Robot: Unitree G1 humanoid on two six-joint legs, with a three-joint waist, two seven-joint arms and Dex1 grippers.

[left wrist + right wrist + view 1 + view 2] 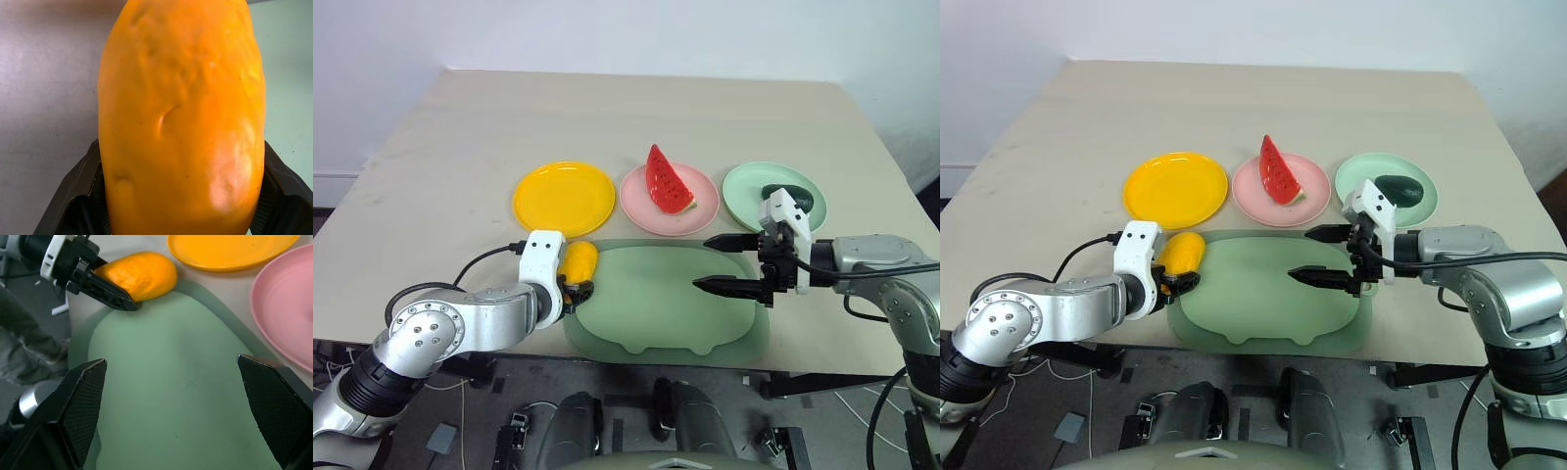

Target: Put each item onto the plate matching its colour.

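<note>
Left gripper clamped on the yellow mango at the left edge of the green pig-shaped board, ready to lift toward the yellow plate just behind that board. Right gripper spread wide, empty, above the board's right side. Behind the board: watermelon wedge on the pink plate, avocado on the mint green plate, both apparently matched already.

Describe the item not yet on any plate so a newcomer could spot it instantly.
Find the large green pig-shaped board at the table's near edge. At its left corner, just before the yellow plate, lies the yellow mango, clamped by the left gripper. It alone is yellow, smooth and oval, and off a plate.
</note>
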